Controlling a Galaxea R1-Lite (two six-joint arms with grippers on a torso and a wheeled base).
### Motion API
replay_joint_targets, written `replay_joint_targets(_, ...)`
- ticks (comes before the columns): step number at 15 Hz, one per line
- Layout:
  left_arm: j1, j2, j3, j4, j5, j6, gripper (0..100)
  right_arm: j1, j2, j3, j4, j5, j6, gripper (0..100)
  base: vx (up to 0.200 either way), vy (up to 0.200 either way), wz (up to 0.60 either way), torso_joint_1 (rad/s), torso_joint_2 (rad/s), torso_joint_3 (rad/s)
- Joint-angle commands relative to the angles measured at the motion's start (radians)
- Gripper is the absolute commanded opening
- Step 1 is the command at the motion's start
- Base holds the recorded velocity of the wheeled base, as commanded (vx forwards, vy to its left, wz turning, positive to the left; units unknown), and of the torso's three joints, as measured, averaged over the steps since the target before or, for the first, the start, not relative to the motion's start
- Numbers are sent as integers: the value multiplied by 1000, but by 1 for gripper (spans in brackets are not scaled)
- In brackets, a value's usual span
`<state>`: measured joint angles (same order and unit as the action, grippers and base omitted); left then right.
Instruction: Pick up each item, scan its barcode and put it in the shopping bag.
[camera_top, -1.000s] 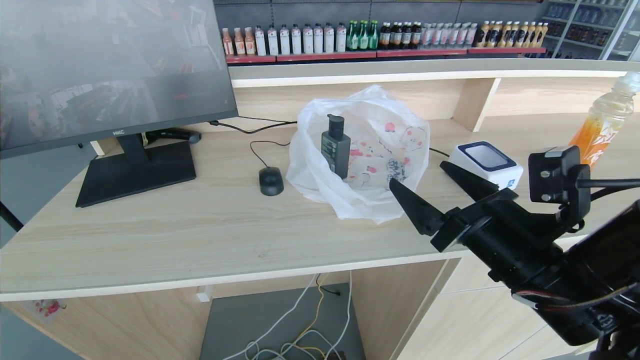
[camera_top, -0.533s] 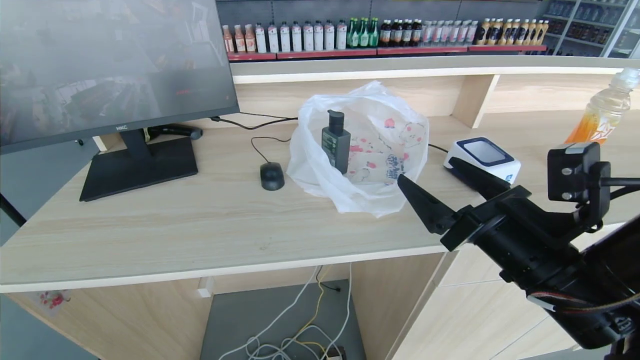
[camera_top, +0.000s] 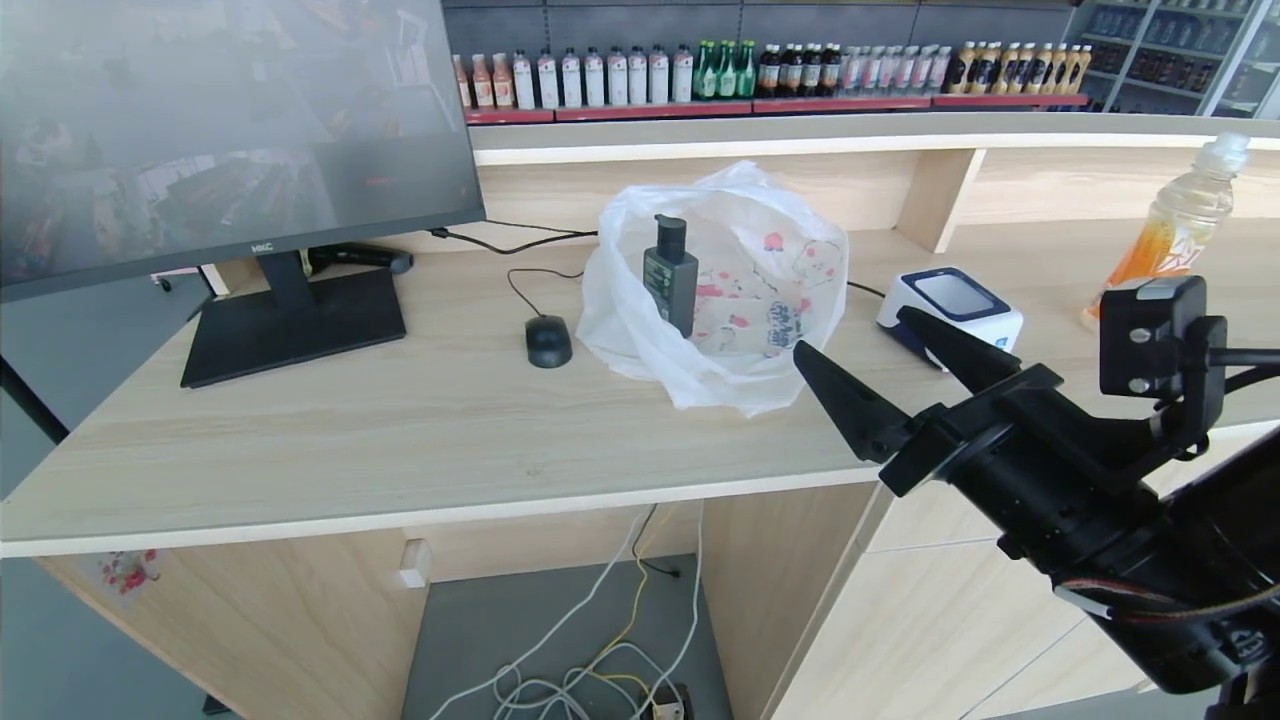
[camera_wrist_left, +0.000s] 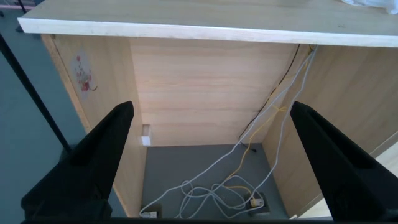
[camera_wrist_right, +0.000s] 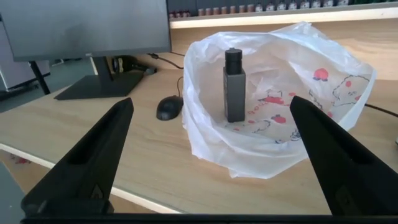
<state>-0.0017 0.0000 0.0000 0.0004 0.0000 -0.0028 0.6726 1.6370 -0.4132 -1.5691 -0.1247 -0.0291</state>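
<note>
The white shopping bag (camera_top: 745, 300) sits on the pale wooden desk (camera_top: 400, 430) with its mouth gaping, roughly midway along the back half. A dark bottle (camera_top: 671, 280) with a pump cap stands upright inside it, near the side that faces the monitor (camera_top: 220, 130). The bottle's label is too small to tell whether a barcode is on the visible face. The right pincer (camera_top: 848, 328) hangs above the desk's front edge, just in front of the bag, with its two black fingers spread wide and nothing between them. From the right wrist camera the bag and bottle lie straight ahead between those fingers, apart from both. A white scanner (camera_top: 950, 305) with a dark window on top rests on the desk beside the bag, on the robot's right, partly behind one finger. Farther right stands an orange drink bottle (camera_top: 1165, 235), upright, its foot hidden by the arm. A black mouse (camera_top: 548, 340) lies just beside the bag on the robot's left, and the monitor's flat stand is beyond it. The left pincer (camera_wrist_left: 211, 106) is held low, in front of the desk's edge, fingers wide apart and empty, facing the open recess under the desk where loose cables (camera_top: 600, 665) trail on the floor.
</note>
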Motion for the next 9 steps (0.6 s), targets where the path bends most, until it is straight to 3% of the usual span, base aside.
replay_joint_targets(1, 0, 0, 0, 0, 0, -3, 100, -1, 1, 11, -2, 0, 0, 100, 0, 0, 600, 7, 2, 7)
replay_joint_targets(2, 0, 0, 0, 0, 0, -6, 100, -4, -2, 25, -2, 0, 0, 100, 0, 0, 0, 0, 0, 0)
replay_joint_targets(9, 2, 0, 0, 0, 0, -11, 100, -5, 1, 11, -2, 0, -2, 100, 0, -200, 0, -1, 2, 2)
